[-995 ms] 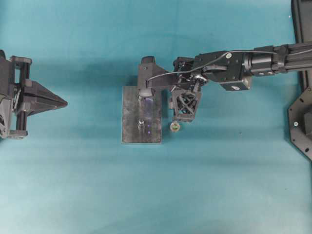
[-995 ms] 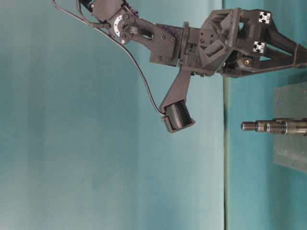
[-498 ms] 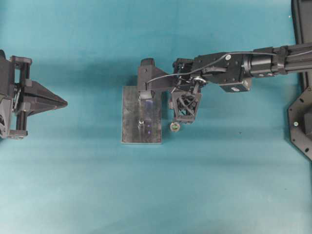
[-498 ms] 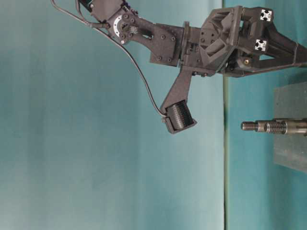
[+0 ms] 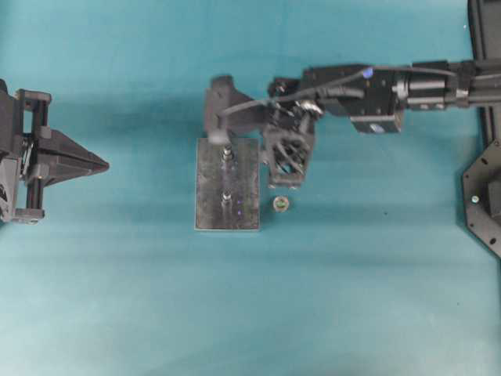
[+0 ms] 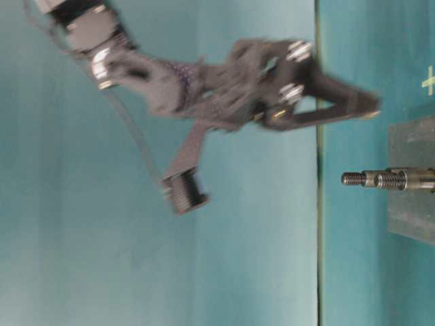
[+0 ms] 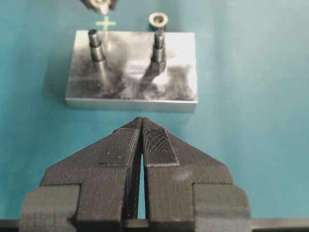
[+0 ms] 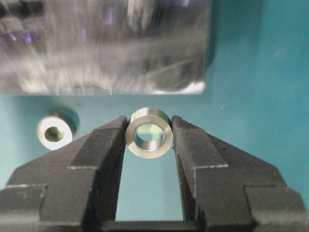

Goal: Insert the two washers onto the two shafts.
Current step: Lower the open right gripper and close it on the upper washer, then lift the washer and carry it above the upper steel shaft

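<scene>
Right hand [image 8: 148,137] lifted, gripping washer [image 8: 149,133]

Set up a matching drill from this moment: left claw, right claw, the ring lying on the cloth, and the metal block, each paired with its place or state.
Things:
1. left claw
2. right claw
3. loose ring
4. metal block

Places or states:
A. carries two upright threaded shafts
B. shut on a washer
C. lies on the teal cloth beside the block
D. shut, holding nothing

Pairs: 1-D, 2-B, 3-C, 4-A
</scene>
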